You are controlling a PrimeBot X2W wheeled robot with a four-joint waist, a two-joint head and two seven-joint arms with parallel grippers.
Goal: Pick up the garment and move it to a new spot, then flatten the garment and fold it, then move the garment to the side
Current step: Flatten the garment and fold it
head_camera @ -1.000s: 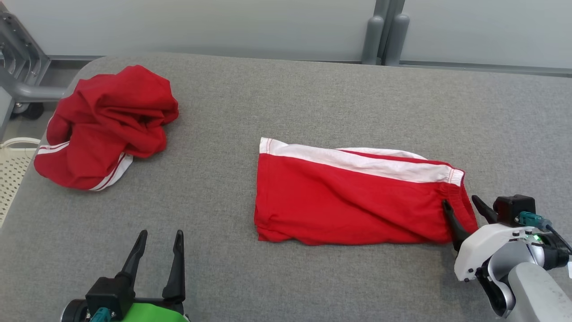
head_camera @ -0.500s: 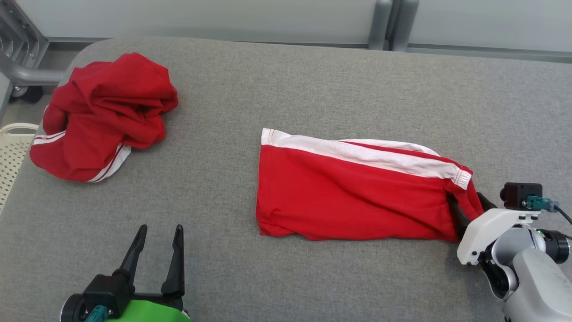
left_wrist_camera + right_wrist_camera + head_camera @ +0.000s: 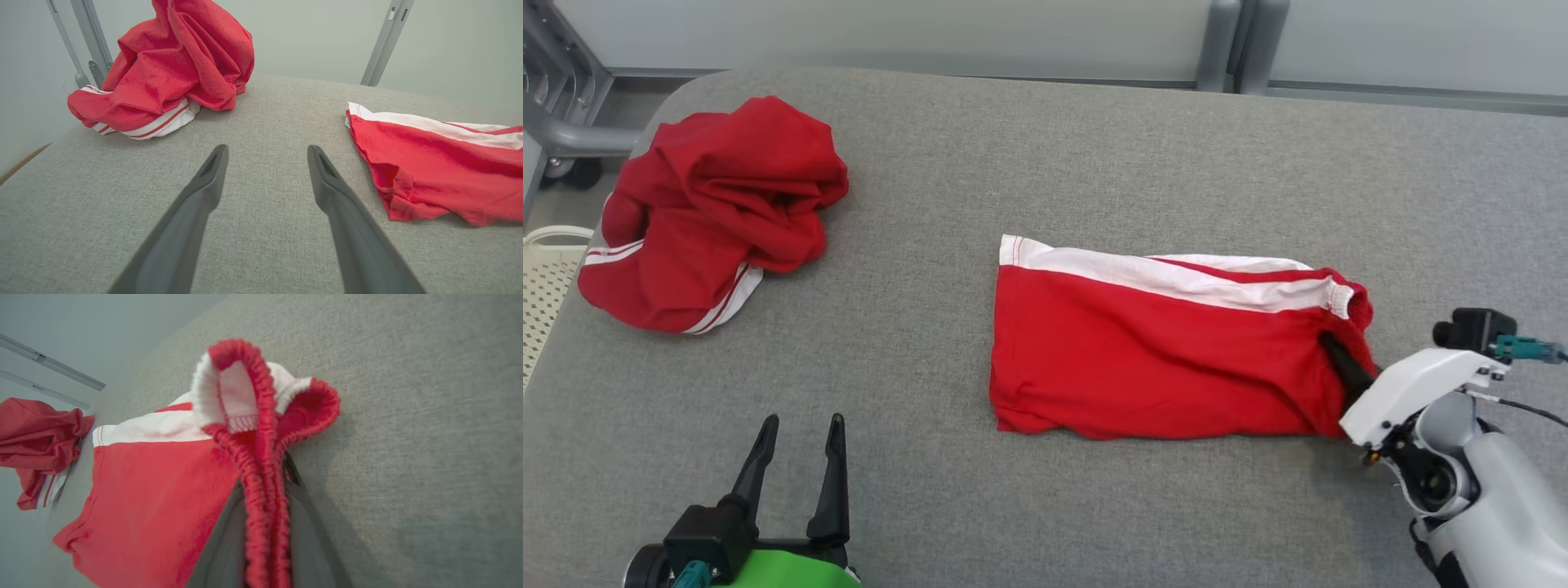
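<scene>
- The left jaws are seen wide apart and empty, low over the grey desk (image 3: 931,506).
- The right jaws are pinched shut on the gathered elastic waistband (image 3: 261,465) of the folded red shorts (image 3: 1160,359), which are spread flat ahead of them, to the right of the left jaws.
- The cloth is judged light, soft and limp; the thick waistband is the surest hold, and the fold could be lost if dragged.
- The desk is covered in coarse grey fabric.
- A crumpled red garment (image 3: 715,212) is heaped well beyond the left jaws; grey metal posts (image 3: 1217,41) and a pale wall (image 3: 890,33) are seen behind.
</scene>
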